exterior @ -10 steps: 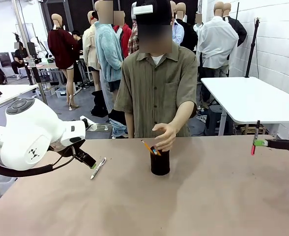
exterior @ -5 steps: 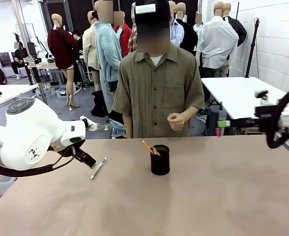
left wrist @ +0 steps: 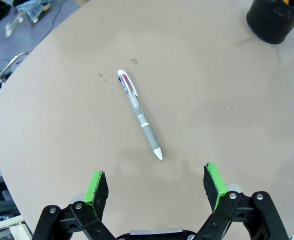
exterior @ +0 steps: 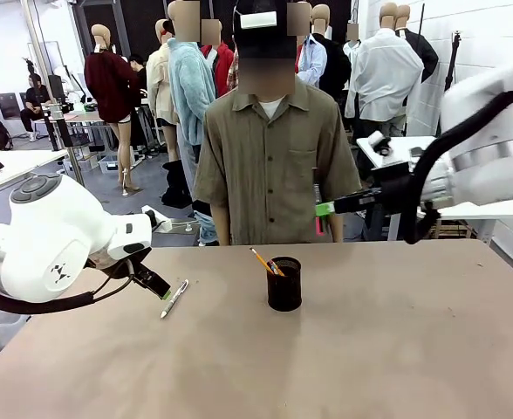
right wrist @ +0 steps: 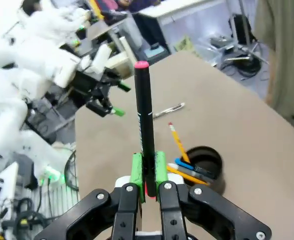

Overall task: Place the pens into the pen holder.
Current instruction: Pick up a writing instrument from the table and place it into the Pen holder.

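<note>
Left gripper hangs wide apart over the white pen on bare table; right gripper, clamped on the black pen, is high near the far edge, clear of the pen holder.

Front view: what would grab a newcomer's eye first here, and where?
Most striking is the slim black pen with a pink end, clamped in the right fingers in the air right of centre, in front of the person. Below, mid-table, stands the small black mesh pen holder with a yellow pencil poking out. At left, a white-and-grey pen lies flat on the brown table just ahead of the wide-open left fingers.
</note>
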{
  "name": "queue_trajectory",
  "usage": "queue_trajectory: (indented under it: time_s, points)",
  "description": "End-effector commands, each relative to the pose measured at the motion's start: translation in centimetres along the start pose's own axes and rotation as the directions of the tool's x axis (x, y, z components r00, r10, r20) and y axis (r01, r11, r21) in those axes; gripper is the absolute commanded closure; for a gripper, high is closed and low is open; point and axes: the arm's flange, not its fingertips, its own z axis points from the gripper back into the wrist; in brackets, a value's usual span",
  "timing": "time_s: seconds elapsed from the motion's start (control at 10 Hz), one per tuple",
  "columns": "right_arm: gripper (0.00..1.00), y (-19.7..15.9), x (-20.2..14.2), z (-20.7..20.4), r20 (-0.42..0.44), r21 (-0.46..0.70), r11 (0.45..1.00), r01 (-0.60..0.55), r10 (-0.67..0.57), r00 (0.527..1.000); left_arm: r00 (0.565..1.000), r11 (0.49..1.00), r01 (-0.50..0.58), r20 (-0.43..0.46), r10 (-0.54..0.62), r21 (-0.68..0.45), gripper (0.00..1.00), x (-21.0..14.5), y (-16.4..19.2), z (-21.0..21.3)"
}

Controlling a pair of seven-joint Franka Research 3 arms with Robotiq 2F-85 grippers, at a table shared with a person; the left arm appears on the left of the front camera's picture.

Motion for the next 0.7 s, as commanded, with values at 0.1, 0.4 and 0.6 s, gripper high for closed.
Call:
queue_trajectory:
  time_s: [0.1, 0.4, 0.6]
  points:
    - [1.0, 0.0, 0.0, 0.0, 0.0, 0.0, 1.0, 0.0, 0.0, 1.0, 1.0, 1.0, -0.007, 0.002, 0.007, -0.002, 0.0, -0.1, 0.2, 0.1]
    - [1.0, -0.7, 0.3, -0.6, -0.054, -0.025, 1.0, 0.015, -0.017, 0.998, 1.0, 1.0, -0.007, 0.002, 0.007, -0.002, 0.0, -0.1, 0.2, 0.1]
    - [1.0, -1.6, 0.3, -3.7, -0.1, 0.059, 0.971, -0.23, 0.235, 0.967, 1.0, 1.0, -0.007, 0.002, 0.007, -0.002, 0.0, -0.1, 0.2, 0.1]
